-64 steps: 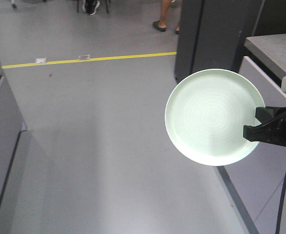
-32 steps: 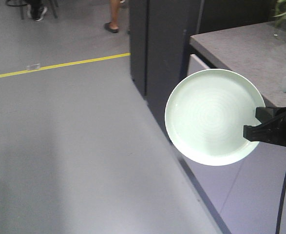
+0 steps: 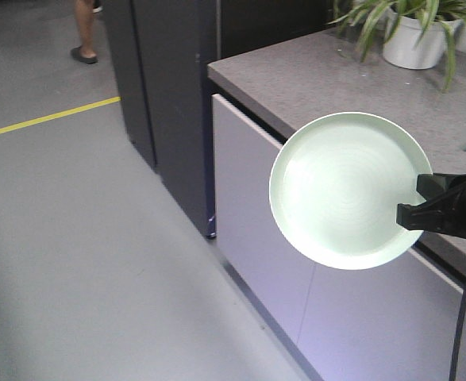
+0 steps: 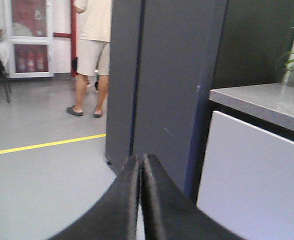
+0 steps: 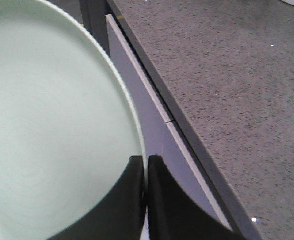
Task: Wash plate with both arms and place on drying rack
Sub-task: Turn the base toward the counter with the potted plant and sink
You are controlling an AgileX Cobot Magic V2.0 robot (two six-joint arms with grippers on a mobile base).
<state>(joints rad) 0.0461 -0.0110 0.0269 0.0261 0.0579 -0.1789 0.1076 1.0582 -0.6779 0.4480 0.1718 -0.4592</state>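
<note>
Now the counter [image 3: 352, 79] looms behind; right pincer [image 3: 414, 200] stays clamped on the plate [image 3: 340, 186], left pincer [image 4: 140, 161] together.

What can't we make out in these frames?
- Front view: the right gripper covers the rim of the plate where it clamps.
- Right wrist view: the left and bottom edges cut off most of the plate.
- Left wrist view: the left gripper, shut, is cut off by the bottom edge; absent from the front view.
- Left wrist view: the top edge cuts off the person above the chest.
- No view shows the drying rack.
</note>
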